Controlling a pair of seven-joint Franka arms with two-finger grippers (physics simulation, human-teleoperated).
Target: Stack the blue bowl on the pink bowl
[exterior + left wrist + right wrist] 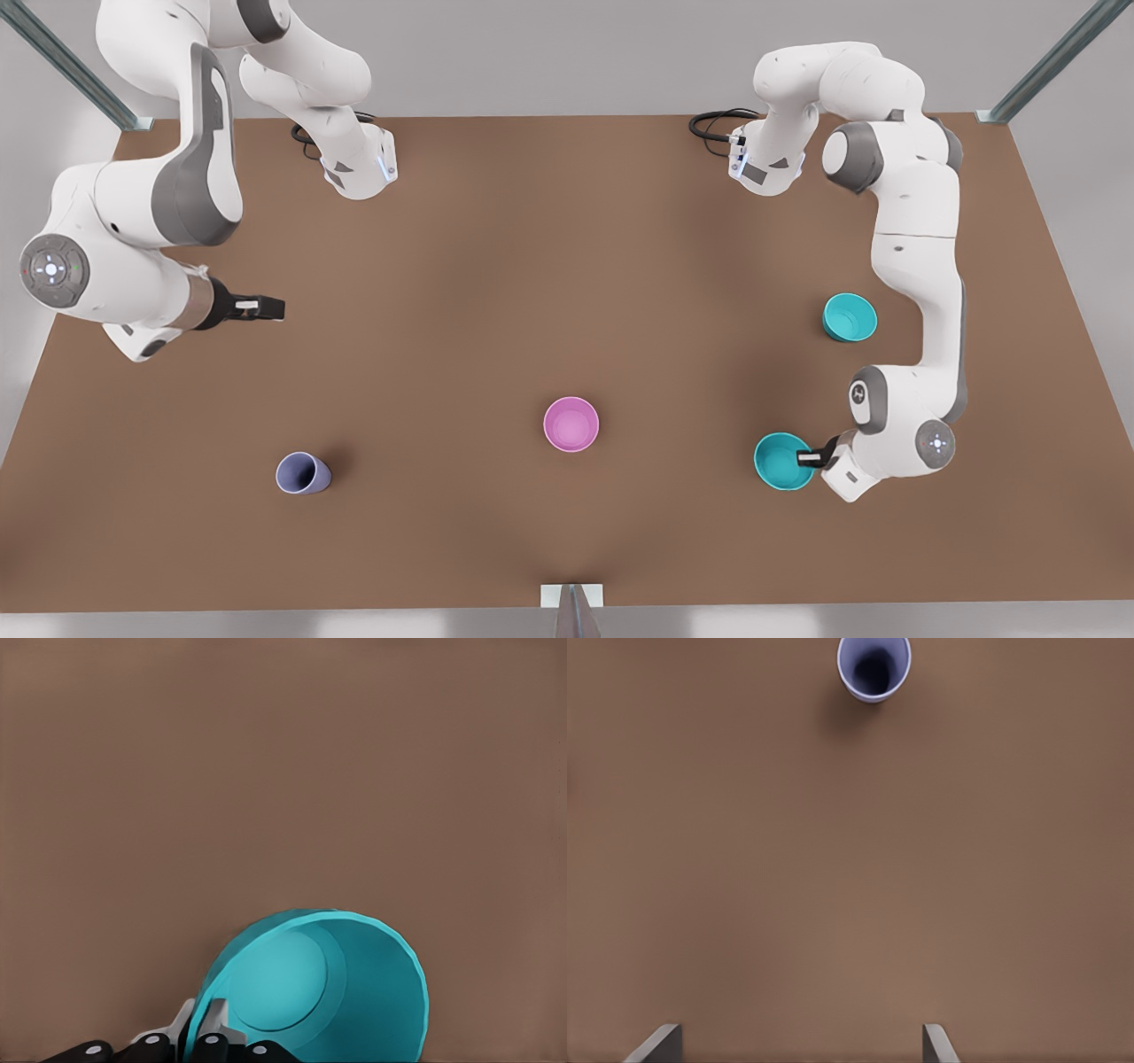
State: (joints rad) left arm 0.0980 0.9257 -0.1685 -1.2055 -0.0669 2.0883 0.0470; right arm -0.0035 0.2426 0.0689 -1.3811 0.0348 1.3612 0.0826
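Presently, the blue bowl (783,461), resting on the bench (496,292) well apart from the pink bowl (570,424), is pinched at its rim by the left gripper (808,458); lifting and stacking are outstanding, while the right gripper (266,307) is held wide, unladen.

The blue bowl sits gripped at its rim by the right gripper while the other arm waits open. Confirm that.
Wrong arm. The left wrist view shows the left gripper closed on the blue bowl at its rim; the right gripper waits open over the table.
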